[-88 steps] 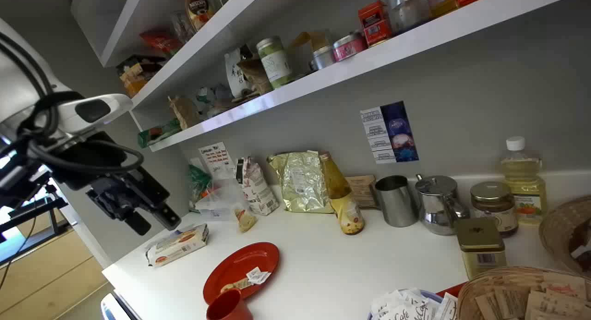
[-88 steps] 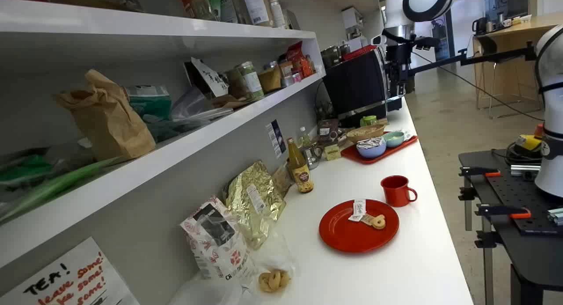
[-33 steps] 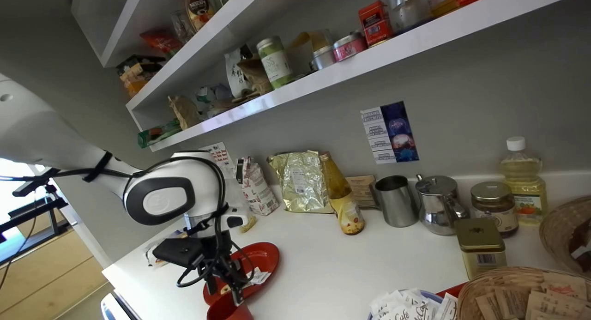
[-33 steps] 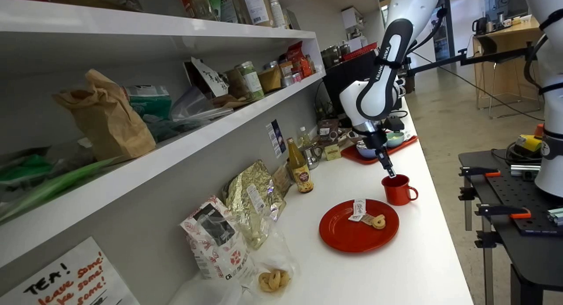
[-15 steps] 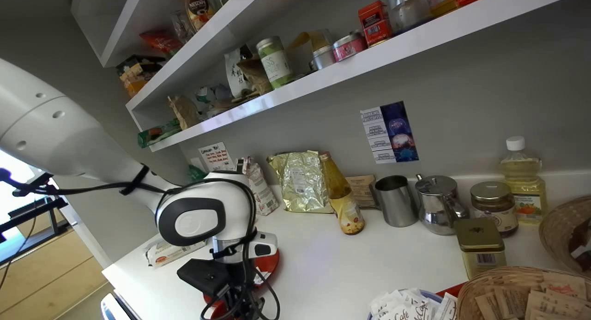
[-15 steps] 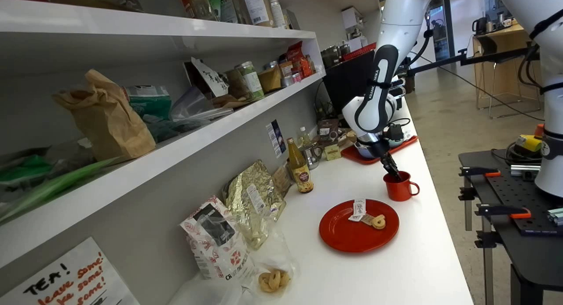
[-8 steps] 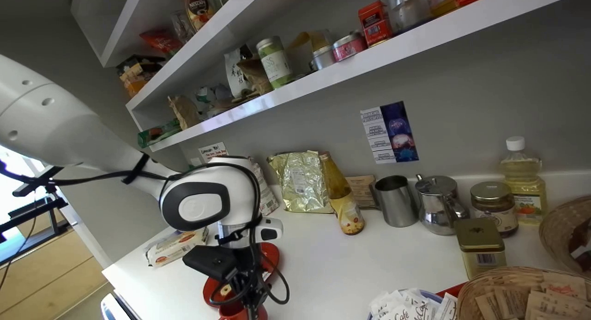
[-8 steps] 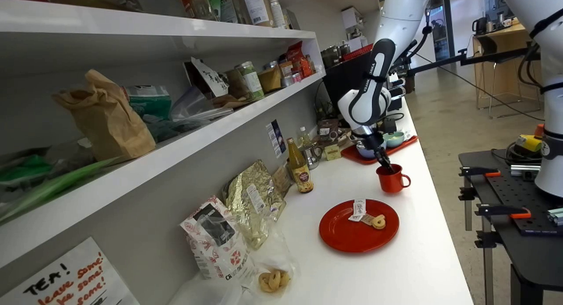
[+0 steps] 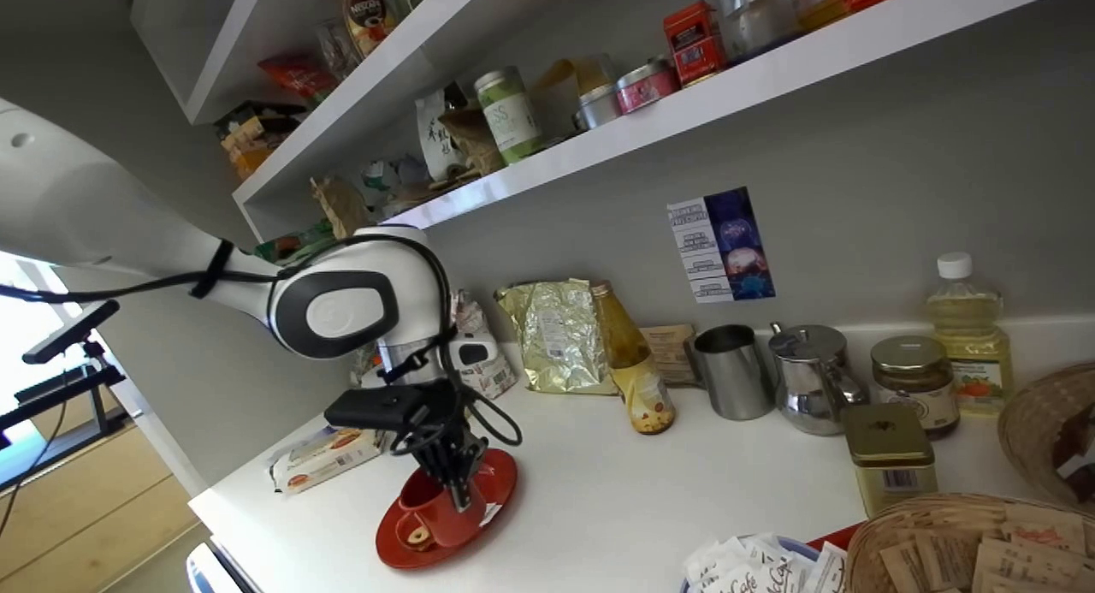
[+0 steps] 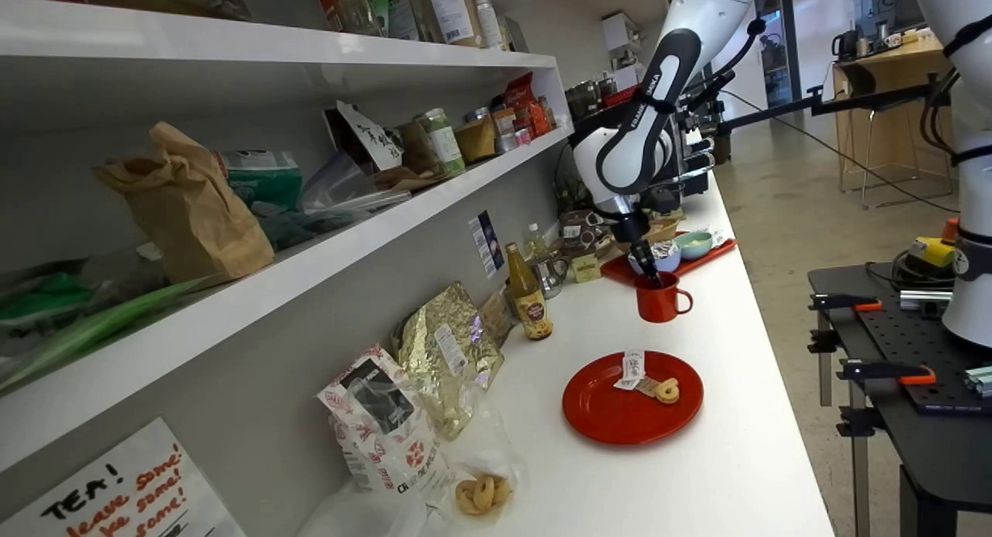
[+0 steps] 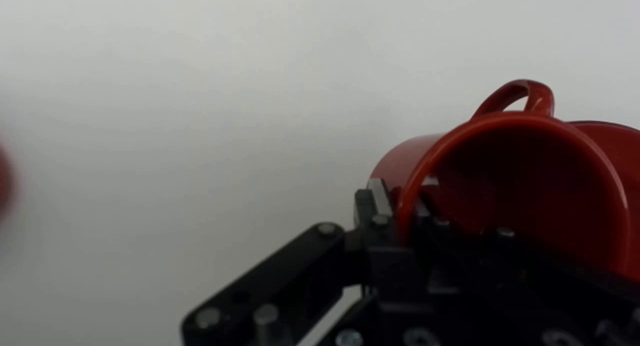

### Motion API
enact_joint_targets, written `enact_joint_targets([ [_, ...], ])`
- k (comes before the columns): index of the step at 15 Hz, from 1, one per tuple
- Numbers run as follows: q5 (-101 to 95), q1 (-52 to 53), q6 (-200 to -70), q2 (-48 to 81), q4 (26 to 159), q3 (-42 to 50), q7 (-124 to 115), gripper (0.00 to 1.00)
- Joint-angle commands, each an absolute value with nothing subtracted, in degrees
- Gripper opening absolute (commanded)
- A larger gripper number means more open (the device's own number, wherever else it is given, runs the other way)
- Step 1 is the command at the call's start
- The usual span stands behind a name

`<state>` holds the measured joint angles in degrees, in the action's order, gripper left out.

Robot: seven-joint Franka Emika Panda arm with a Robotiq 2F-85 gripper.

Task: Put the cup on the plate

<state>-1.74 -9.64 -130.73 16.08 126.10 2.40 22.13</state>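
The red cup (image 10: pixel 656 303) hangs upright or nearly so, seemingly lifted off the counter, with my gripper (image 11: pixel 403 206) shut on its rim. In the wrist view one finger (image 11: pixel 382 198) is outside the cup's wall and its mate is inside, partly hidden in shadow. The red plate (image 10: pixel 608 409) lies flat, bearing white packets and a ring-shaped biscuit. In an exterior view the cup (image 9: pixel 453 524) overlaps the plate (image 9: pixel 506 473) in the picture; in an exterior view it shows beyond the plate, apart from it. Behind the cup, a bit of plate (image 11: pixel 612 139) shows at the wrist view's right edge.
A yellow bottle (image 10: pixel 531 297), a gold foil bag (image 10: pixel 446 359) and a patterned bag (image 10: pixel 387 421) stand along the wall. A red tray (image 10: pixel 643 277) with bowls lies behind the cup. A steel jug (image 9: pixel 734 375) and teapot (image 9: pixel 811 379) stand by the wall. A shelf (image 9: pixel 599 148) overhangs the counter.
My gripper went down to the cup, its fingers straddling the rim, and shut on it. Over the last half second the cup has risen and shifted toward the wall. The plate has not moved.
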Motion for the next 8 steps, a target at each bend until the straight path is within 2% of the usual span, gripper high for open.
enact_joint_targets([
  [1, -0.3, -5.8, -130.3, 12.0, 126.6, -0.4, 19.4, 0.02],
  [8, -5.5, 2.4, -128.8, 16.0, 118.8, -4.2, 13.0, 0.02],
])
